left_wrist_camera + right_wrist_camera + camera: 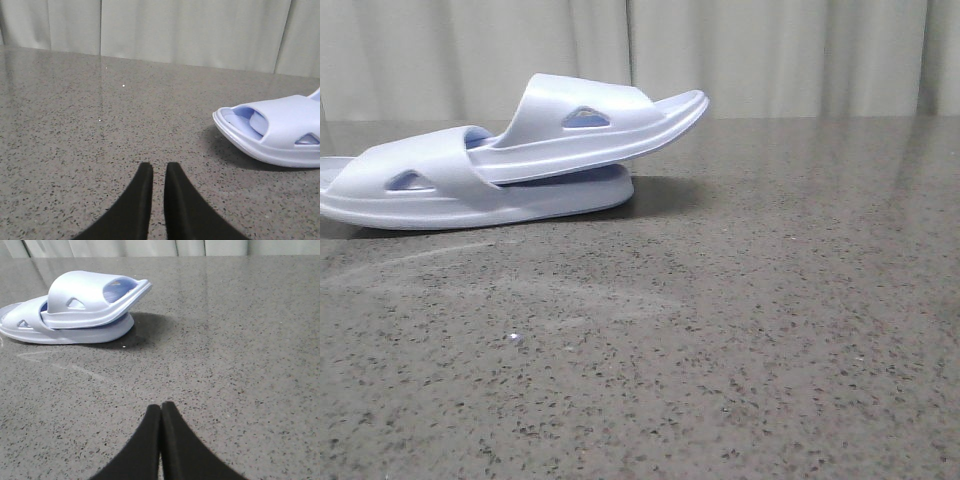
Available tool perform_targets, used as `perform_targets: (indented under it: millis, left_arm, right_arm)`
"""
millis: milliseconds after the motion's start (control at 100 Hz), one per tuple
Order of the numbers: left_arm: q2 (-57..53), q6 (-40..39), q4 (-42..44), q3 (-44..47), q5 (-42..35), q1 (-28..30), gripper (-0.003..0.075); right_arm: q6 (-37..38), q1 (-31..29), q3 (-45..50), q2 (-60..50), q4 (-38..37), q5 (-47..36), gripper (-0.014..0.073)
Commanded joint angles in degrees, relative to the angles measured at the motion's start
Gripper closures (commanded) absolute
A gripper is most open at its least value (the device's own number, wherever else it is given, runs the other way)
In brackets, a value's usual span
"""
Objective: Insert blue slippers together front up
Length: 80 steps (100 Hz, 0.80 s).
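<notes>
The two blue slippers lie nested on the grey stone table. The lower slipper (430, 195) rests flat. The upper slipper (590, 120) is pushed under the lower one's strap, with its open front tilted up and to the right. In the right wrist view the upper slipper (85, 295) sits on the lower one (75, 335), far from my right gripper (161, 407), which is shut and empty. My left gripper (159, 167) is empty, its jaws nearly together with a thin slit, and one slipper end (280, 135) lies well off to its side. Neither gripper shows in the front view.
The speckled grey tabletop (720, 330) runs back to a pale curtain (770, 50) behind the table. A faint pale smear (520, 290) marks the surface in front of the slippers.
</notes>
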Motion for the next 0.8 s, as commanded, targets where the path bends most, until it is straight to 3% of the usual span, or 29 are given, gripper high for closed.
perform_targets:
  millis: [0,160,790]
  left_arm:
    - [-0.6,-0.6,0.7,0.6,-3.4,-0.4,0.0705]
    - [-2.4,-0.3,1.8,0.6,-0.2,-0.4,0.0705]
    - [-2.4,-0.2,2.2,0.5,-0.6,-0.4,0.0705]
  right_arm:
    - [-0.5,0.0,-1.7,0.0,0.4,-2.5,0.0672]
    - [-0.5,0.0,-1.7,0.0,0.4,-2.5,0.0672]
    - [-0.5,0.0,-1.7,0.0,0.4,-2.5,0.0672]
